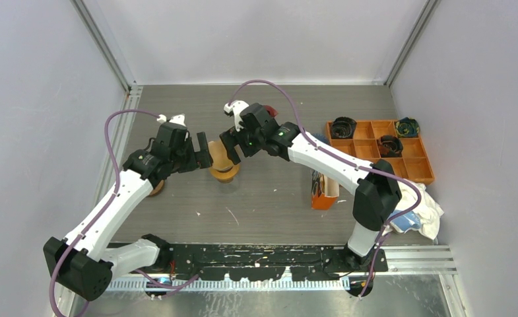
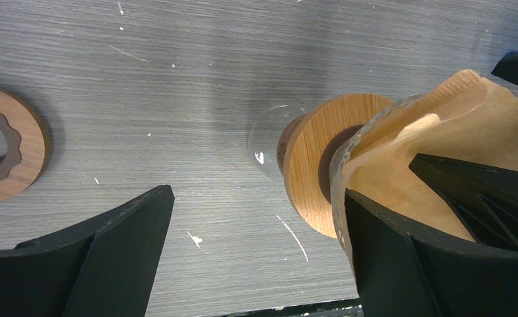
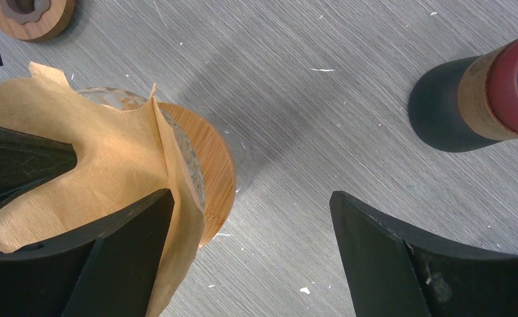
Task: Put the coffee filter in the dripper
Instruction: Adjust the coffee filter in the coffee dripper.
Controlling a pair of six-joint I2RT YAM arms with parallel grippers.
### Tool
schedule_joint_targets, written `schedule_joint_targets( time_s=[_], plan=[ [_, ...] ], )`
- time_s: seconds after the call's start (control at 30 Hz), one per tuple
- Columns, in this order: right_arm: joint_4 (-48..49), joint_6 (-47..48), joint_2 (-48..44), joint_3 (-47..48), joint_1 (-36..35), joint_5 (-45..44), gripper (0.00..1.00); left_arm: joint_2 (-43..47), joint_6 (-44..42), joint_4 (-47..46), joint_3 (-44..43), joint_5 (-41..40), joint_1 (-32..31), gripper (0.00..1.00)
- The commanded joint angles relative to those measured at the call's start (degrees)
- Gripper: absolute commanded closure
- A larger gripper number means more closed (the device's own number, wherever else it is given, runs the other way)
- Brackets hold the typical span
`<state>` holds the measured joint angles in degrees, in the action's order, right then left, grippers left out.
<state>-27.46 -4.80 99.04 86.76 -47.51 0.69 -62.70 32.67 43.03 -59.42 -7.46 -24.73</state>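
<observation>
The dripper (image 1: 223, 172) stands mid-table: a glass cone (image 3: 189, 165) in a wooden collar (image 2: 312, 165) (image 3: 218, 173). The brown paper coffee filter (image 2: 441, 145) (image 3: 104, 155) sits in its mouth, crumpled, with its edges sticking up above the rim. My left gripper (image 1: 202, 153) (image 2: 256, 257) is open at the dripper's left side, its right finger over the filter. My right gripper (image 1: 233, 146) (image 3: 253, 257) is open at the dripper's right side, its left finger on the filter's wall. Nothing is pinched between either pair of fingers.
A wooden ring (image 2: 5, 152) (image 3: 32, 13) lies left of the dripper. A dark cylinder with a red cap (image 3: 480, 99) stands behind it. An orange compartment tray (image 1: 418, 168) is at the right, with an orange packet (image 1: 323, 188) and a white cloth (image 1: 422, 210) nearer.
</observation>
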Motion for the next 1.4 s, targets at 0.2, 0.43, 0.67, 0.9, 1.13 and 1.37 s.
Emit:
schedule_joint_targets(
  time_s=[0.2, 0.43, 0.67, 0.9, 1.13, 1.37],
  plan=[
    [1.7, 1.2, -1.9, 2.3, -0.1, 1.1, 0.05, -1.0, -0.8, -0.9, 0.0, -0.3, 0.4, 0.01],
    [2.1, 1.0, -0.6, 1.6, -0.1, 0.8, 0.05, -1.5, -0.8, 0.3, -0.8, -1.1, 0.4, 0.01],
    [2.1, 1.2, -0.9, 1.9, -0.1, 0.5, 0.05, -0.2, -0.2, 0.7, -1.4, -1.3, 0.4, 0.01],
    [2.1, 1.3, -0.9, 1.8, -0.1, 0.5, 0.05, 3.2, 0.3, -0.3, -1.5, -0.8, 0.4, 0.01],
    [2.0, 1.4, -0.9, 1.8, -0.1, 0.4, 0.05, 4.8, 0.3, -0.6, -2.2, -0.5, 0.5, 0.01],
    [2.0, 1.5, -1.8, 2.4, 0.0, 1.3, 0.05, 4.6, 0.4, -1.1, -2.6, -0.1, 0.4, 0.01]
  ],
)
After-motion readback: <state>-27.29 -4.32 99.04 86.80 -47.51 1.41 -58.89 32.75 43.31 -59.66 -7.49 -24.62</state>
